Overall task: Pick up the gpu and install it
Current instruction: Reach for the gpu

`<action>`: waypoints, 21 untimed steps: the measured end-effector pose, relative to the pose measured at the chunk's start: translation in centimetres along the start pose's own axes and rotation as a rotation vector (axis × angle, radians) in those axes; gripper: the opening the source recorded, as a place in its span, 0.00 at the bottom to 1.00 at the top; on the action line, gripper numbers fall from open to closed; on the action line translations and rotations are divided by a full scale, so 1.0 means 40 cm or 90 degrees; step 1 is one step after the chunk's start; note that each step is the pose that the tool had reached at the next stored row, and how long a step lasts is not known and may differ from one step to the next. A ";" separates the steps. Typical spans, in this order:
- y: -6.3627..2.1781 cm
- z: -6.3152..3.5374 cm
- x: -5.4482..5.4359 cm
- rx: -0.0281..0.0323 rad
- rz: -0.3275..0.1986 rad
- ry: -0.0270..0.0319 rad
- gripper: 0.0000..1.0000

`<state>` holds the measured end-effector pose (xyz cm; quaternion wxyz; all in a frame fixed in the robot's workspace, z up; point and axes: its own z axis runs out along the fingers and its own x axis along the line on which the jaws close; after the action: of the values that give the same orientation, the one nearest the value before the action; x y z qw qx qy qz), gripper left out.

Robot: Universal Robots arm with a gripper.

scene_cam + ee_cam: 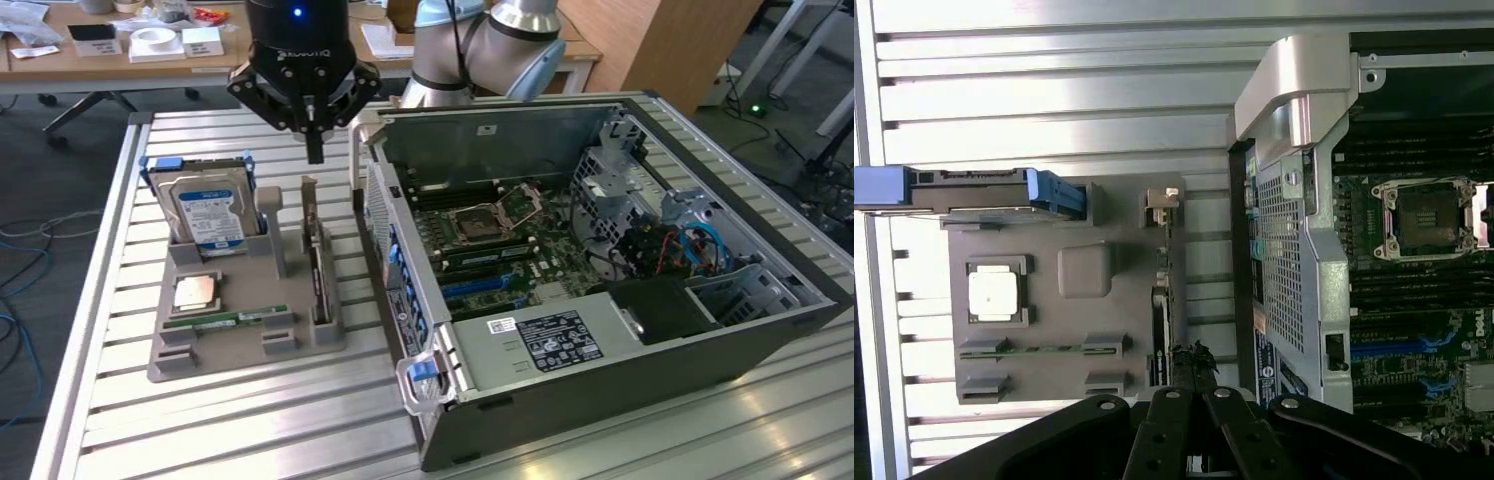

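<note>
While the hand (315, 150) hung above the far end of the gray holder (240, 348), its fingers were pressed together and gripped nothing. The gpu (318, 260) stood on edge in a slot of that holder, directly below the fingertips and apart from them, on the side nearest the open computer case (561, 390). In the wrist view the hand (1194, 358) sat just beside the card's thin top edge (1160, 320). A hard drive (203, 205) stood upright in the holder toward the exterior view's left, with a processor chip (196, 291) lying flat and a green memory stick (240, 320) standing on its long edge in front of it. Holder and case rested on the slatted metal bench (200, 430).
</note>
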<state>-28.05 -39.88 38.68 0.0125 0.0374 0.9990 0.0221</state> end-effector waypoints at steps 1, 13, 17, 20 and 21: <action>0.000 0.000 0.003 0.0001 0.000 0.0001 0.11; -0.001 0.001 0.016 0.0000 0.000 0.0000 0.11; -0.002 0.001 0.016 0.0000 0.000 0.0001 0.11; -0.007 0.001 0.015 0.0000 0.000 0.0001 0.11; -0.010 0.001 0.015 0.0001 0.000 0.0001 0.11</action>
<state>-28.68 -40.24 38.62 0.0124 0.0374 0.9990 0.0221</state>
